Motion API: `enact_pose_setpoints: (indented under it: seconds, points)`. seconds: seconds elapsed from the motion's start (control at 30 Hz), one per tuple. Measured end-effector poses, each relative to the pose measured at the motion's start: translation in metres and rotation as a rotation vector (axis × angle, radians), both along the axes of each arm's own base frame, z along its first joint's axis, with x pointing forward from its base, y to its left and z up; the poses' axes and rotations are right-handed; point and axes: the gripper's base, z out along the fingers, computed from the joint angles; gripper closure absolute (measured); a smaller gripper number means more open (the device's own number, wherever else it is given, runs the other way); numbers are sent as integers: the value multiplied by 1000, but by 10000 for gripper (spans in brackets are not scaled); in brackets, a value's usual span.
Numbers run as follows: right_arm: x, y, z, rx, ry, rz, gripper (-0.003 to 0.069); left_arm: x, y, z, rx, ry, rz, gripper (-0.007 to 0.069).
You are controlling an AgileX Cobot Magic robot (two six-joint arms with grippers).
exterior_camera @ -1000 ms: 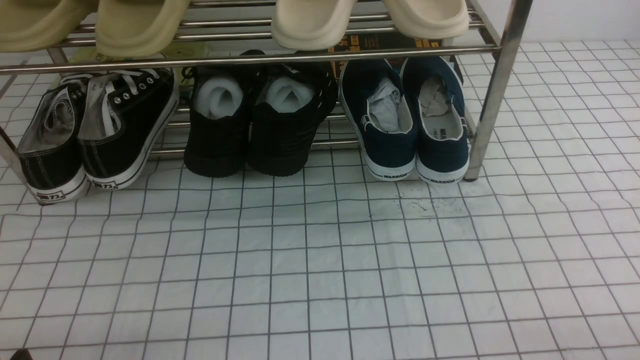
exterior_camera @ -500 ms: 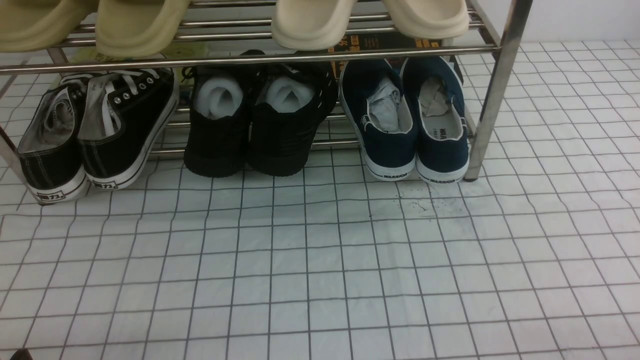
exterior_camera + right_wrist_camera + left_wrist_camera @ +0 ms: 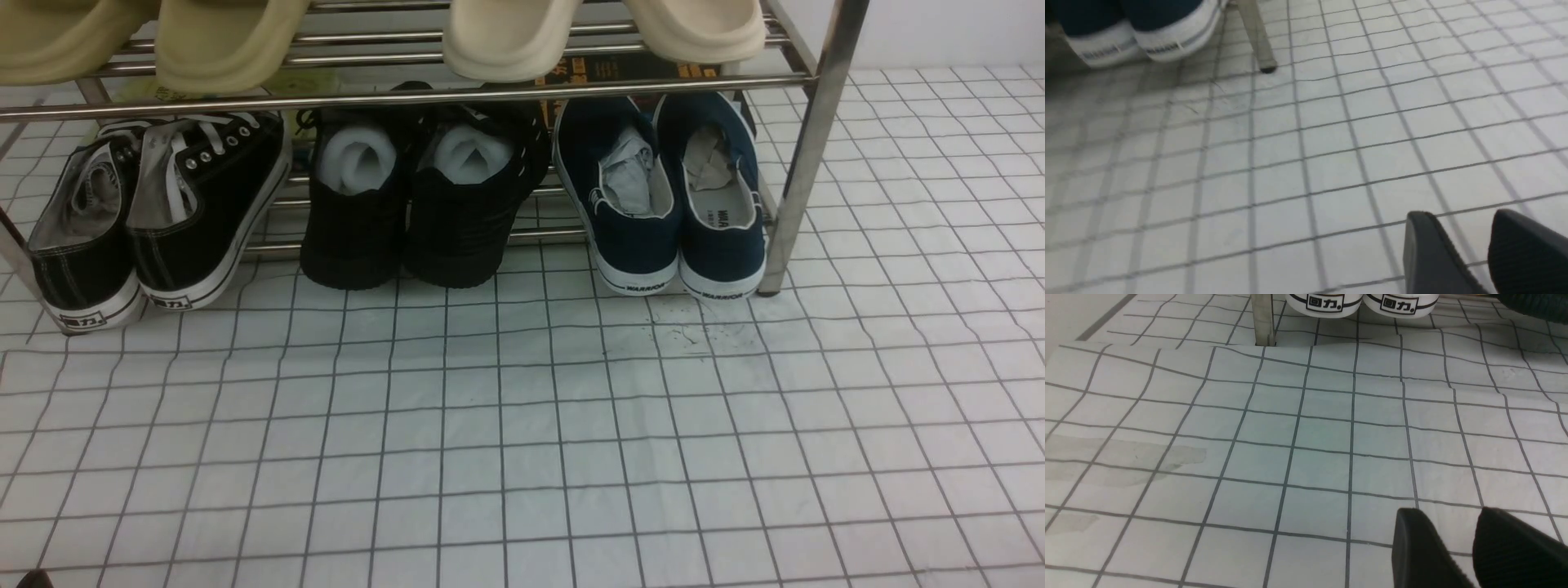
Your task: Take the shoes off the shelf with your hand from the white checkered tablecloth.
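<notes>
The navy blue slip-on shoes stand side by side at the right end of the silver shelf's lowest tier, heels toward me, paper stuffing inside. Their white heels also show in the right wrist view, beside a shelf post. Only the dark tip of my left gripper shows in the front view, at the bottom left corner. My left gripper is open and empty, low over the white checkered tablecloth. My right gripper is open and empty over the cloth, some way short of the navy shoes.
Black lace-up sneakers stand at the tier's left end, their heels showing in the left wrist view beside a post. All-black shoes with white foam rolls stand in the middle. Beige slippers lie on the upper tier.
</notes>
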Motion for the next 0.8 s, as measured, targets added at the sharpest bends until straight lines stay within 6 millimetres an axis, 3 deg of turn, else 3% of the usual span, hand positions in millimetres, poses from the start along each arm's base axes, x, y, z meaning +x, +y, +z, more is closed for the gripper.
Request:
enact_pose_setpoints:
  seconds: [0.1, 0.17, 0.37, 0.5, 0.67, 0.73, 0.8]
  points:
    - [0, 8, 1, 364, 24, -16, 419, 0, 0, 0, 0, 0, 0, 384]
    - [0, 11, 2, 498, 34, -16, 419, 0, 0, 0, 1, 0, 0, 384]
    - [1, 12, 7, 637, 3, -24, 423, 0, 0, 0, 1, 0, 0, 384]
    - [0, 11, 16, 590, -44, -11, 468, 0, 0, 0, 1, 0, 0, 384]
    - [-1, 12, 74, 322, -151, 76, 645, 0, 0, 0, 1, 0, 0, 384]
    - [12, 16, 99, 156, -41, 145, 669, 0, 0, 0, 1, 0, 0, 384]
    - [28, 20, 106, 76, 146, 213, 665, 0, 0, 0, 1, 0, 0, 384]
